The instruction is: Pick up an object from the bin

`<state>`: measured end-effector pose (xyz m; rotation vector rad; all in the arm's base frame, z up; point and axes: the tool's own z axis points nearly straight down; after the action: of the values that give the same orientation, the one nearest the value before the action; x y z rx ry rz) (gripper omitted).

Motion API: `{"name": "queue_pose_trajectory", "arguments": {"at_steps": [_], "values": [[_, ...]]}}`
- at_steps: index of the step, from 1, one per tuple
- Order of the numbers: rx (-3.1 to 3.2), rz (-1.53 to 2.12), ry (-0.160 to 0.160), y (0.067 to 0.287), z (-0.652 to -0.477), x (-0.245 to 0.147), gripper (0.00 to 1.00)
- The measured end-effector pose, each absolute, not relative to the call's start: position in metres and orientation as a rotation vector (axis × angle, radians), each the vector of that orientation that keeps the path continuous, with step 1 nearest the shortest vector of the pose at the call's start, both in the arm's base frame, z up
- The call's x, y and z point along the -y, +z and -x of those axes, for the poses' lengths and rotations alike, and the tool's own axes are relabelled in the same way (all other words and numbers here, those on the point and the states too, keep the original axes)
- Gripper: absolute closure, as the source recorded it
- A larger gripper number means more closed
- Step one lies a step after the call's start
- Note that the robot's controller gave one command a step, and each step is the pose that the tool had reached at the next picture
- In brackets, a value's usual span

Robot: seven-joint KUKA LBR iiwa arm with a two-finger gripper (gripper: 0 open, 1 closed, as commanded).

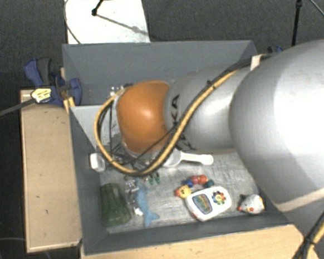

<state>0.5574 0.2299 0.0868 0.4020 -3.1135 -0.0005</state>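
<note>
Our pincer [134, 188] sits low in the grey metal bin [162, 62], tucked beneath the arm's smooth orange cover [143, 117] and its looped yellow-and-black cable [105, 153]. We cannot tell how far it is open, nor whether it has hold of anything.

It hangs just to the upper right of the dark green lump [113, 204], a single rough, blocky piece against the bin's left wall. Just right of that lump and directly under the pincer lies one blue toy [143, 207], slim and fish-shaped, looking like soft plastic.

Farther right of the lump we count one small rattle [192, 185] of red, yellow and blue beads, one glossy white oval toy [208, 202] with coloured buttons, and, farthest off, one little white rounded figure [250, 204] with a red spot. Up and to the right of the lump rests one long white plastic handle [197, 159]; just above the lump, one small white piece [96, 161].
</note>
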Motion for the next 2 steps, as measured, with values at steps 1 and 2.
{"name": "queue_pose_trajectory", "arguments": {"at_steps": [1, 2], "values": [[3.139, -0.177, -0.002, 0.080, -0.574, -0.225, 0.00], [3.139, -0.201, -0.001, 0.072, -0.589, -0.230, 0.00]]}}
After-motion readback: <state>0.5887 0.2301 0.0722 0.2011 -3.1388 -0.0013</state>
